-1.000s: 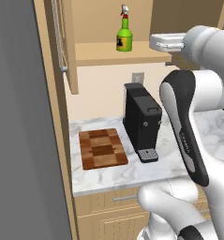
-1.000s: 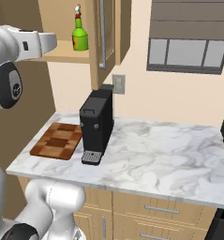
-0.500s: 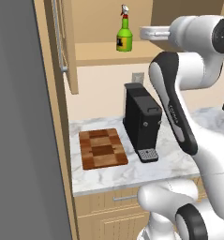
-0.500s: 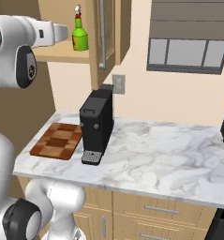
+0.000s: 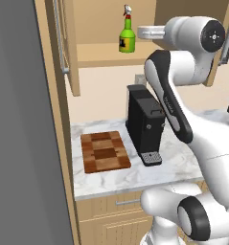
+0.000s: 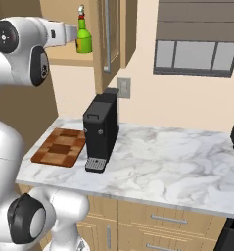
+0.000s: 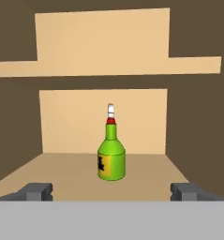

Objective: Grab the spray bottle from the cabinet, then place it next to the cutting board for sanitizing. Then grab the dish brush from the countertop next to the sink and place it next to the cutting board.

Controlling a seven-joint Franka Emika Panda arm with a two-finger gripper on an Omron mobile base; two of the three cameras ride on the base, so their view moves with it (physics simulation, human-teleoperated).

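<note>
Bottle (image 7: 111,157): green, upright on cabinet (image 5: 68,52) shelf, doors open. Gripper (image 7: 111,191): jaws wide apart, empty, level with the bottle, near it, not touching. Board (image 5: 105,151): flat on desk (image 6: 177,157), left end, just left of black coffee machine (image 5: 145,123).

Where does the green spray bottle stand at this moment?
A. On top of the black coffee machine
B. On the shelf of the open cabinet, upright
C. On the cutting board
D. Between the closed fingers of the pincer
B: the spray bottle stands upright on the cabinet shelf, ahead of the open pincer, untouched.
</note>
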